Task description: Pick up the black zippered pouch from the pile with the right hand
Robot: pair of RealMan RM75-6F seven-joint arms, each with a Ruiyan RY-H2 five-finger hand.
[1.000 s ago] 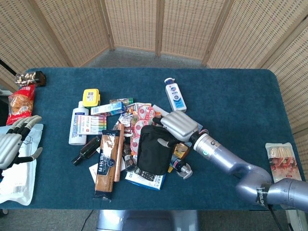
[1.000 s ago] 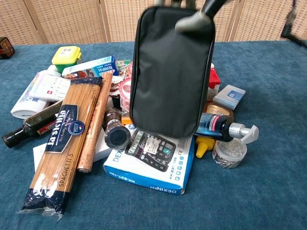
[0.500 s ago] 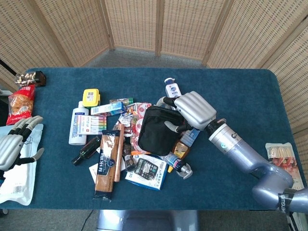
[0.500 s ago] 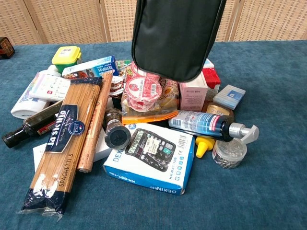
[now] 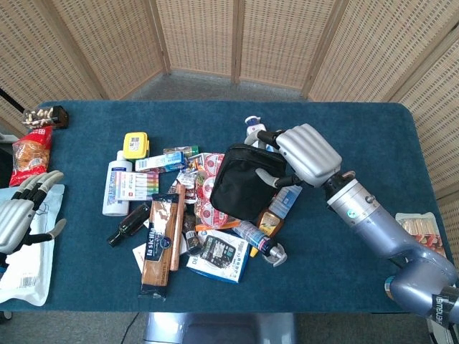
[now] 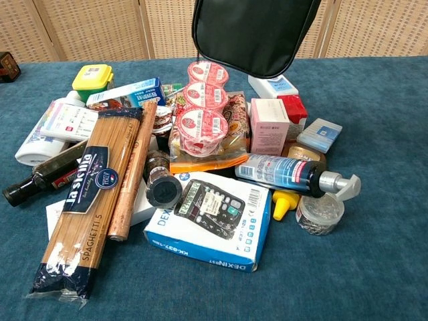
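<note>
The black zippered pouch [image 5: 244,183] hangs in the air above the pile, gripped at its right side by my right hand [image 5: 305,154]. In the chest view only the pouch's lower part [image 6: 254,33] shows at the top edge, well above the items; the hand itself is out of that frame. My left hand [image 5: 25,211] hangs over the table's left edge with its fingers apart and nothing in it, far from the pile.
The pile under the pouch holds a row of pink-lidded cups [image 6: 200,110], a calculator box [image 6: 210,224], a spaghetti pack [image 6: 83,210], a spray bottle [image 6: 294,175], a dark bottle [image 6: 40,177] and a white lotion bottle [image 5: 252,131]. A snack bag [image 5: 30,154] lies far left.
My right hand has lifted the pouch up and to the right, off the pile. The pink cups and boxes beneath it are now uncovered. The left hand has not moved.
</note>
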